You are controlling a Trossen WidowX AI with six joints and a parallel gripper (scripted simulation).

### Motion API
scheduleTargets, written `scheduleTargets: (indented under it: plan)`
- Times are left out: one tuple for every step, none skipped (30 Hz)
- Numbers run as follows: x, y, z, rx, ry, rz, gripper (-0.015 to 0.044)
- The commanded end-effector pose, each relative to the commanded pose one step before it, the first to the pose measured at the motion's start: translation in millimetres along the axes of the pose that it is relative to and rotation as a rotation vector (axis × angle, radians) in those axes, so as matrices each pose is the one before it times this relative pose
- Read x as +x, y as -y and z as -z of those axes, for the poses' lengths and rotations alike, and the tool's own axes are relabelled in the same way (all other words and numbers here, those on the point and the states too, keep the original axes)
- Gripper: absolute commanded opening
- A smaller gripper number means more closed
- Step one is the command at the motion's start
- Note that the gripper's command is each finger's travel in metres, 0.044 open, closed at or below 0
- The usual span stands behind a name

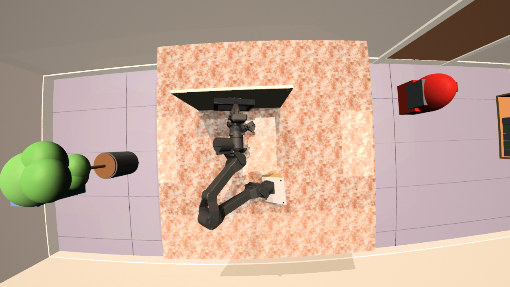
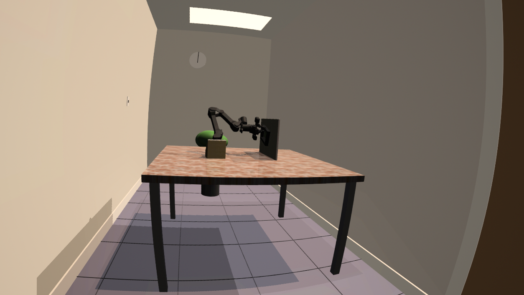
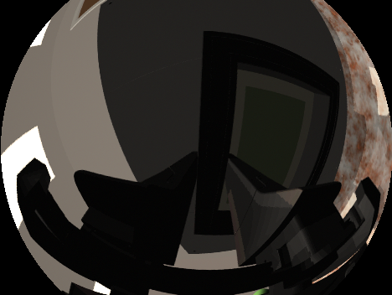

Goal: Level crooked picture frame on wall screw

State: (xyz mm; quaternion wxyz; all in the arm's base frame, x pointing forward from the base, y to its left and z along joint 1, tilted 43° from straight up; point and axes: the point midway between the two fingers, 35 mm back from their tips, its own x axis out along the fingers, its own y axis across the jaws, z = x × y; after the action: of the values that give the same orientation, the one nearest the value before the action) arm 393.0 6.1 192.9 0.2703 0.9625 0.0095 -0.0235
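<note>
The black picture frame [image 1: 219,102] [image 2: 267,137] [image 3: 215,92] hangs in front of the dark upright panel [image 1: 276,96] [image 2: 274,128] [image 3: 147,84]. It has a pale inner border and a dark green picture. My gripper [image 1: 235,104] [image 2: 262,128] [image 3: 211,157] is shut on its top bar near the middle, one finger on each side of the bar. The screw and the notched strip are hidden behind the frame; only a thin pale line shows above the bar in the top view. I cannot tell for certain whether the frame is level.
The panel stands on the speckled table [image 1: 321,214] [image 2: 304,166]. The arm's base sits on a small block [image 1: 278,194] [image 2: 216,149] near the front. A potted plant [image 1: 44,174] and a red rounded object [image 1: 440,90] are beyond the table's sides.
</note>
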Motion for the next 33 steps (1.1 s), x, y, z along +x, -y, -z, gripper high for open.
scheduleTargets:
  plan:
    - [0.00,-1.35,0.18,0.0020,0.00027,-0.01298,0.0000]
    - [0.00,0.33,-0.01,0.0000,0.00000,0.00000,0.0000]
    - [0.00,0.33,-0.01,0.0000,0.00000,0.00000,0.0000]
    - [0.00,0.33,-0.01,0.0000,0.00000,0.00000,0.0000]
    - [0.00,0.33,-0.01,0.0000,0.00000,0.00000,0.0000]
    - [0.00,0.33,-0.01,0.0000,0.00000,0.00000,0.0000]
    - [0.00,0.33,-0.01,0.0000,0.00000,0.00000,0.0000]
    - [0.00,0.33,-0.01,0.0000,0.00000,0.00000,0.0000]
    - [0.00,0.33,-0.01,0.0000,0.00000,0.00000,0.0000]
    - [0.00,0.33,-0.01,0.0000,0.00000,0.00000,0.0000]
    - [0.00,0.33,-0.01,0.0000,0.00000,0.00000,0.0000]
    - [0.00,0.33,-0.01,0.0000,0.00000,0.00000,0.0000]
    - [-0.01,0.33,-0.01,0.0000,0.00000,0.00000,0.0000]
    - [-0.01,0.33,-0.01,0.0000,0.00000,0.00000,0.0000]
    - [0.01,-0.17,-0.04,-0.0014,-0.00002,0.00252,0.0000]
    - [0.00,-0.17,-0.04,-0.0014,-0.00003,0.00252,0.0000]
    - [0.00,0.00,0.00,0.0000,0.00000,0.00000,0.0000]
    - [0.00,0.00,0.00,0.0000,0.00000,0.00000,0.0000]
    - [0.00,0.00,0.00,0.0000,0.00000,0.00000,0.0000]
    - [0.00,0.00,0.00,0.0000,0.00000,0.00000,0.0000]
    - [0.00,0.00,0.00,0.0000,0.00000,0.00000,0.0000]
    - [0.00,0.00,0.00,0.0000,0.00000,0.00000,0.0000]
    - [0.00,0.00,0.00,0.0000,0.00000,0.00000,0.0000]
    - [0.00,0.13,-0.03,-0.0012,0.00015,-0.00018,0.0000]
    - [0.01,0.27,-0.07,-0.0025,0.00032,-0.00038,0.0000]
    - [0.00,0.18,-0.05,-0.0016,0.00021,-0.00025,0.0000]
    - [0.00,0.00,0.00,0.0000,0.00000,0.00000,0.0000]
    - [0.00,0.00,0.00,0.0000,0.00000,0.00000,0.0000]
    - [0.00,0.00,0.00,0.0000,0.00000,0.00000,0.0000]
    - [0.00,0.00,0.00,0.0000,0.00000,0.00000,0.0000]
    - [0.00,0.00,0.00,0.0000,0.00000,0.00000,0.0000]
    - [0.00,0.00,0.00,0.0000,0.00000,0.00000,0.0000]
    - [0.00,0.00,0.00,0.0000,0.00000,0.00000,0.0000]
